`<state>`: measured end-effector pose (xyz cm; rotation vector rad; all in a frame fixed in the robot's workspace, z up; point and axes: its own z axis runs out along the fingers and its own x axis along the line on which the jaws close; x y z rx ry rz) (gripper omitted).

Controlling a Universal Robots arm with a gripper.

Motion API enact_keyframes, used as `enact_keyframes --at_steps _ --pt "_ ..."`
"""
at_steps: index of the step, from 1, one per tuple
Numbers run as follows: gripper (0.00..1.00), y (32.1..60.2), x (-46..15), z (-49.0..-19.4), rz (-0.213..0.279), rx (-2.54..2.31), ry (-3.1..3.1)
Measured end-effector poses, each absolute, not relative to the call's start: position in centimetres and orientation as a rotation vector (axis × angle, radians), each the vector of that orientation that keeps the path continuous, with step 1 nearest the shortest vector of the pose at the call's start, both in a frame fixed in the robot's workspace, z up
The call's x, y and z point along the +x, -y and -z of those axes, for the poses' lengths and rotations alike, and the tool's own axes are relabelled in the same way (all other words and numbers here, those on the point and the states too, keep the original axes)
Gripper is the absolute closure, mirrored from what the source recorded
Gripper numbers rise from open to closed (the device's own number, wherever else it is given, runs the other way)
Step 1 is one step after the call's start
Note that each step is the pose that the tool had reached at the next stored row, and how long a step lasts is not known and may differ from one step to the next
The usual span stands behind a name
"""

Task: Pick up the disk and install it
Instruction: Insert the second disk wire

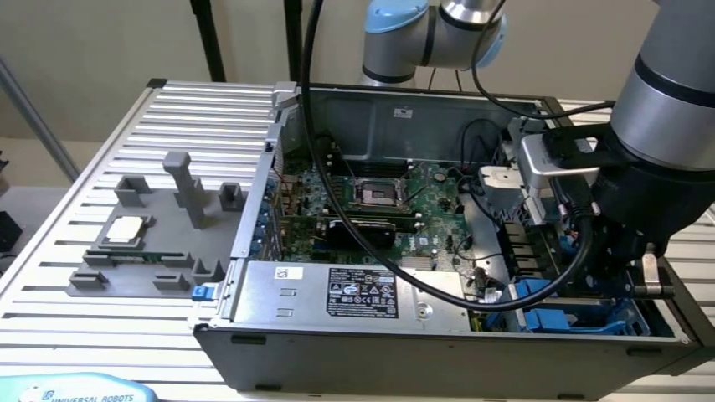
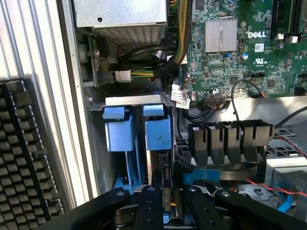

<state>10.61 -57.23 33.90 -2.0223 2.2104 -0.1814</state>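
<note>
Arm: one, grey and black, lowered into the open computer case (image 1: 447,352) at the exterior view's right.
Gripper (image 2: 168,203): black fingers (image 2: 148,206) closed on the edge of the disk (image 2: 162,187), seen in the wrist view.
Disk: one, thin, standing on edge inside the drive bay, framed by a blue plastic carrier (image 2: 158,134).
Blue carriers: two side by side in the wrist view; second blue carrier (image 2: 118,132) just beside the first.
Exterior view: blue bay plastic (image 1: 558,318) at the case's near corner; large silver box (image 1: 347,293) with a black label; green motherboard (image 1: 380,209); grey fixture block (image 1: 156,243) on the slatted metal table (image 1: 100,151), holding one small square silver chip (image 1: 126,229).
Wrist view: finned silver heatsink (image 2: 220,34); row of black connectors (image 2: 230,139); black keyboard (image 2: 26,158).
</note>
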Motion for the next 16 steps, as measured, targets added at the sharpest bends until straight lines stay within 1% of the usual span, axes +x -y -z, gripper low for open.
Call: enact_keyframes --at_steps 5,13,16 --pt "0.75 57.2 10.7 -34.3 0.180 -2.023 -2.211" --pt "0.75 57.1 11.0 -37.4 0.177 -2.024 -2.213" --pt "0.75 56.9 10.9 -37.9 0.177 -2.025 -2.213"
